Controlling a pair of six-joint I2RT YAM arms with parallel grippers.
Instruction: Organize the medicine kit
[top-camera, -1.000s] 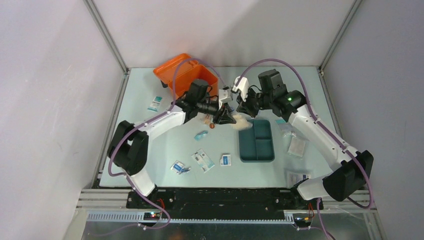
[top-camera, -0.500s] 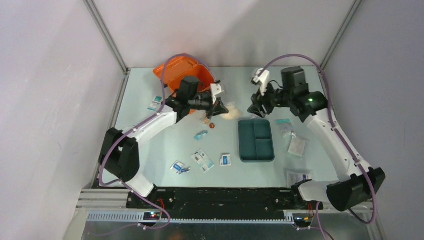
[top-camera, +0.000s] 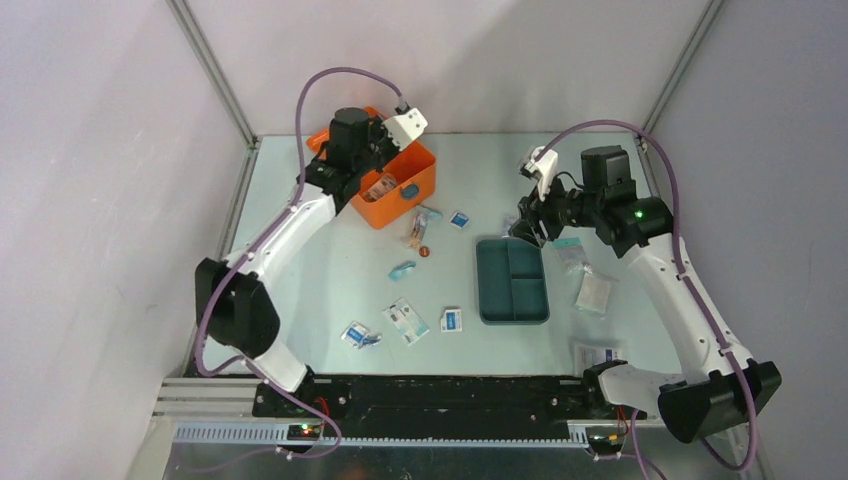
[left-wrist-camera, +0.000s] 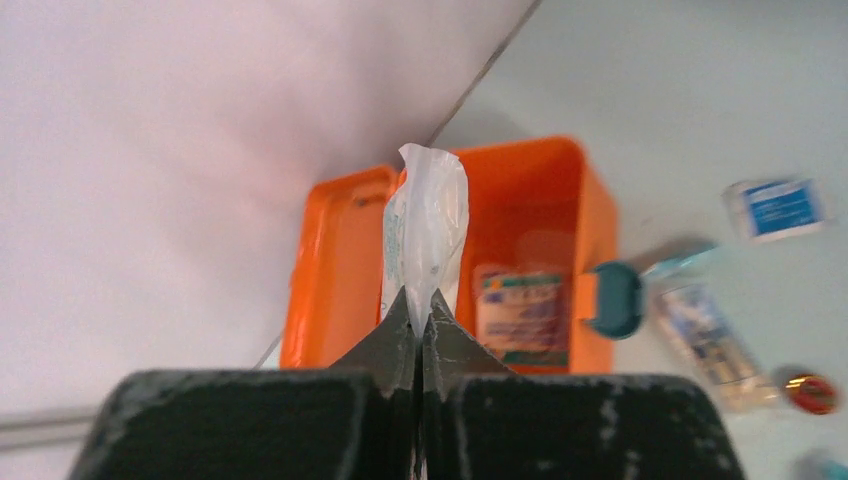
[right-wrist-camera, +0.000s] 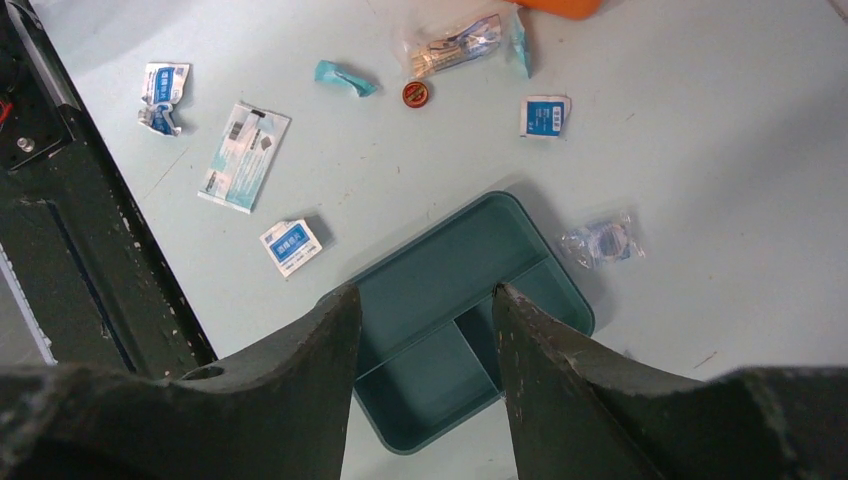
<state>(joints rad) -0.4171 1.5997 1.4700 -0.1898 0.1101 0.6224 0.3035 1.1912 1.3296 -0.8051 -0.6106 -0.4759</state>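
1. Medicine kit (top-camera: 398, 188): orange box at far-left of the table (top-camera: 480, 190), close to the back wall. Top open, facing up. Lid swung back on the far-left side.
2. Kit orientation: long axis runs diagonally in top view, near-left to far-right. Long front wall w/ teal latch (left-wrist-camera: 615, 298) faces near-right, toward table centre.
3. Kit contents: one printed packet (left-wrist-camera: 520, 315) lies flat on the floor of the box.
4. L gripper (left-wrist-camera: 420, 312): jaws closed tight, pinching the lower end of a white packet (left-wrist-camera: 428, 220). Packet stands up from the tips and hangs above the kit's open box, near the hinge side.
5. R gripper (right-wrist-camera: 425, 292): jaws apart, nothing between them; hovers above the dark teal tray (right-wrist-camera: 565, 300), apart from it.
6. Tray: right of table centre, well apart from the kit; compartments hold nothing.
7. Loose items near the kit's latch side: clear packet (top-camera: 417, 228), red cap (top-camera: 424, 252), blue sachet (top-camera: 459, 220). More sachets lie nearer the arm bases.
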